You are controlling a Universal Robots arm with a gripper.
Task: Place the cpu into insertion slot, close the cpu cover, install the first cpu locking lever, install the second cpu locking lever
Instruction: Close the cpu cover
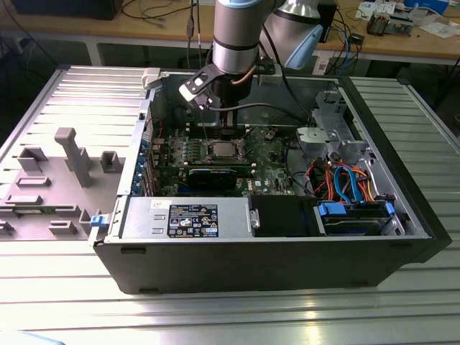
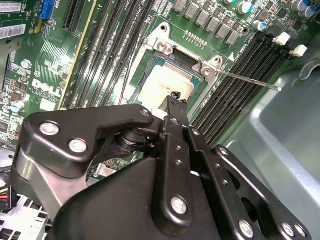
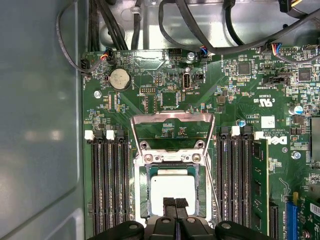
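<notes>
The cpu [image 3: 172,189] lies flat in the insertion slot [image 3: 141,192] on the green board, its pale metal top facing up. In the second wrist view the cpu [image 2: 159,82] sits in the same slot. The cpu cover [image 3: 172,117] stands swung open, hinged at the edge of the slot farthest from the fingers. A thin locking lever [image 2: 246,80] sticks out free from one corner of the slot. My gripper [image 3: 175,202] is shut with nothing between its fingers, its tips just over the cpu's edge; the gripper [image 2: 175,96] also shows from behind. In the exterior view the gripper [image 1: 228,133] hangs over the slot [image 1: 219,150].
Long black memory slots [image 3: 107,185] run along both sides of the socket, one holding a module [image 3: 259,185]. A black expansion card [image 1: 215,175], a power supply [image 1: 187,218] and bundled cables [image 1: 345,180] fill the open case. A grey fixture [image 1: 72,154] stands on the exterior view's left.
</notes>
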